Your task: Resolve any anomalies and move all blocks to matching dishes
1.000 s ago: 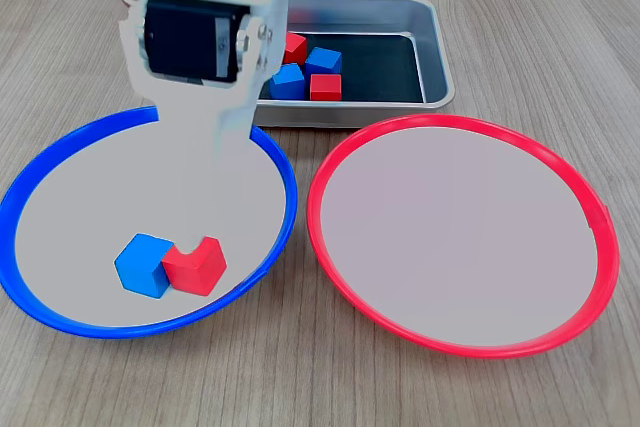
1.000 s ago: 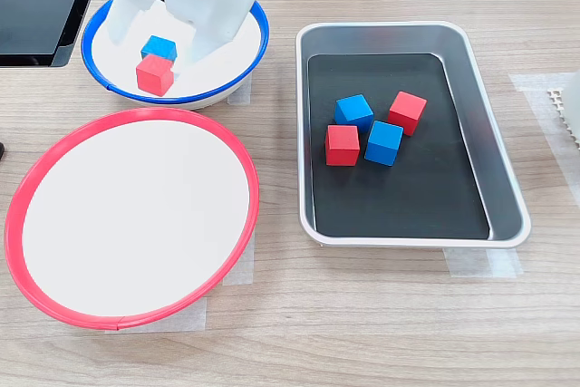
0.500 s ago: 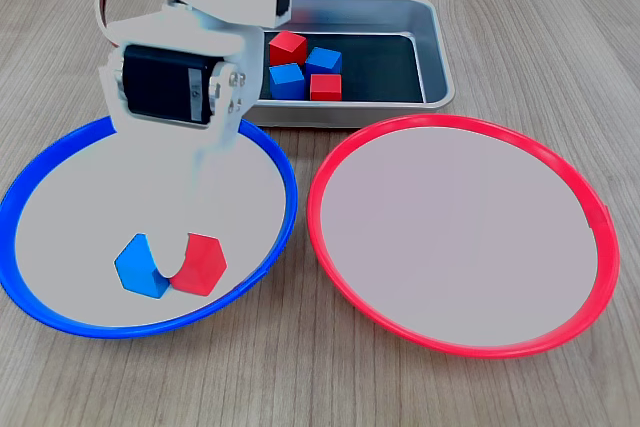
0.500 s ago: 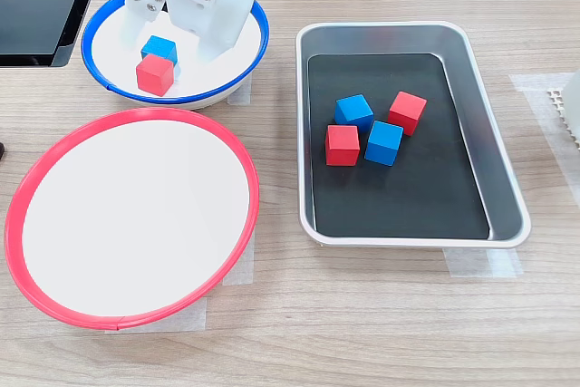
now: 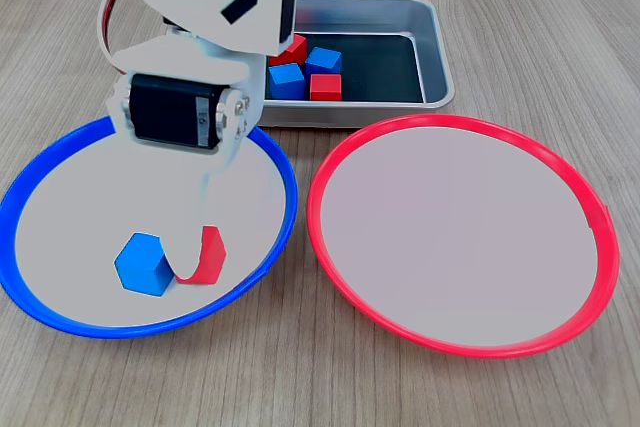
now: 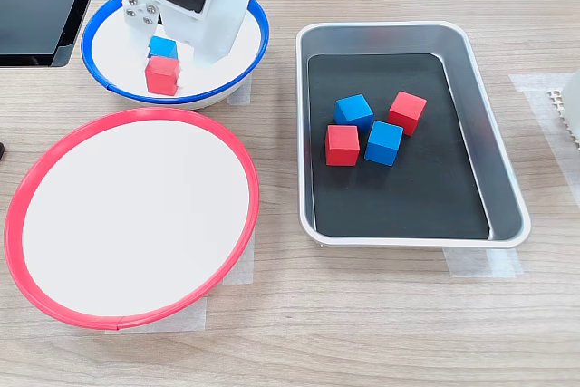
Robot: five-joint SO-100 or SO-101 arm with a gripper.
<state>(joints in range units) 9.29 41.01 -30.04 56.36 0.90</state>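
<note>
In the first exterior view, going L to R, the blue-rimmed dish [image 5: 40,172] is seen at left w/ a blue block [image 5: 143,264] and a red block [image 5: 210,257] lying in it, close together. The gripper [image 5: 185,262] is lowered into that dish; a pale finger [image 5: 188,247] is placed between the two blocks and hides much of the red one. The other finger can't be made out, so whether the red block is clamped can't be told; jaws appear set around it in the second exterior view, where the gripper [image 6: 163,61] is seen over the red block [image 6: 163,75] w/ the blue block [image 6: 164,45] just behind. The arm's white body and black servo [image 5: 175,112] block part of the dish's far rim. Further R, the red-rimmed dish [image 5: 460,347] is seen w/ nothing in it. Behind, the metal tray [image 5: 435,37] holds four blocks, two red, two blue, bunched together; one red is partly covered by the arm. A dark object [image 6: 36,6] is cut off at the second exterior view's top left corner.
</note>
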